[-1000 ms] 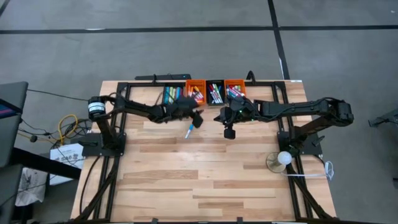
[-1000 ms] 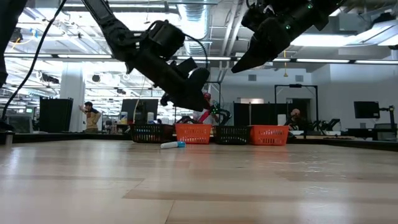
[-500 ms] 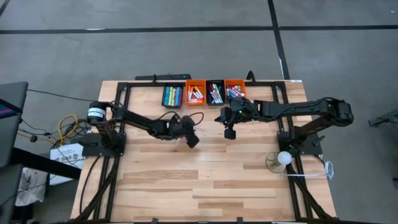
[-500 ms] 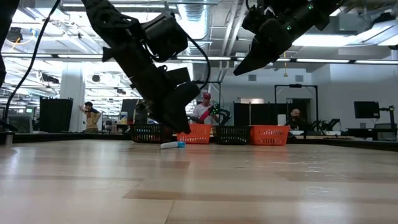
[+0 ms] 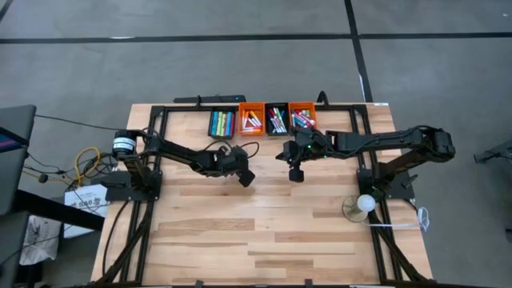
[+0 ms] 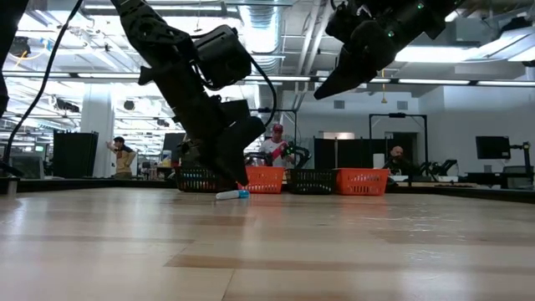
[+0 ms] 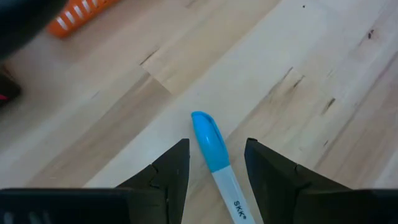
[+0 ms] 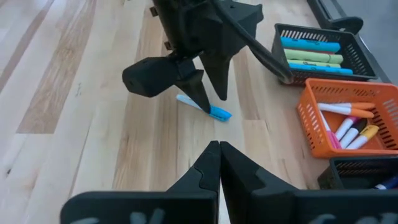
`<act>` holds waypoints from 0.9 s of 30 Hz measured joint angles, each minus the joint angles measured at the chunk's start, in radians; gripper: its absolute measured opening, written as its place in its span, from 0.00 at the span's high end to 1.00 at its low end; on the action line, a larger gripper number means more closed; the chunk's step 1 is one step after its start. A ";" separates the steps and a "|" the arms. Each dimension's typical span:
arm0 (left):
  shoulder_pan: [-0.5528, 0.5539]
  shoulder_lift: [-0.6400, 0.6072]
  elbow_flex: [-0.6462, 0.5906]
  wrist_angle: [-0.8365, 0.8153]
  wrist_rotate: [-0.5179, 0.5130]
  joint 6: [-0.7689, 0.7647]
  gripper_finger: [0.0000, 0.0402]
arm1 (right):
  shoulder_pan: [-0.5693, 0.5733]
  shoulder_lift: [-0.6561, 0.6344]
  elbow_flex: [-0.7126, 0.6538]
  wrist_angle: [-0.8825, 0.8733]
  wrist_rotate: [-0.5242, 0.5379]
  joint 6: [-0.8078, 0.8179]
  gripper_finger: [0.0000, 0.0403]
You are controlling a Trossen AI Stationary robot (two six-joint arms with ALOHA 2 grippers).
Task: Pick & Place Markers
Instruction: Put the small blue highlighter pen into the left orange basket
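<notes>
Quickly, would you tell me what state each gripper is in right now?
Left gripper: open, fingers straddling the blue-capped marker lying on the table, not yet gripping it.
Right gripper: shut, holding nothing, above the table.

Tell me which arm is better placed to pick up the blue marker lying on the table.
The left. Its end effector is open with its fingers either side of the blue marker on the table. The right end effector is shut and hangs higher, away from the marker.

A: What's hidden?
B: High view, blue marker point(image 7: 214, 163) sits under left gripper point(image 5: 247, 178); its tail runs off the left wrist picture.
A: More?
B: Black bin point(image 8: 315, 53) contents too small overhead.
</notes>
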 joint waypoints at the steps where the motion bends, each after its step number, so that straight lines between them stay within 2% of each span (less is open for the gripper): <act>1: -0.003 0.000 0.000 0.000 0.000 -0.001 0.62 | 0.000 0.000 0.000 -0.001 0.000 0.000 1.00; 21: 0.001 0.011 -0.049 0.012 0.056 -0.045 0.62 | -0.001 0.000 0.000 -0.002 0.000 0.000 1.00; 27: 0.025 0.060 -0.043 0.026 0.066 -0.041 0.71 | -0.001 0.000 0.000 -0.006 0.000 0.000 1.00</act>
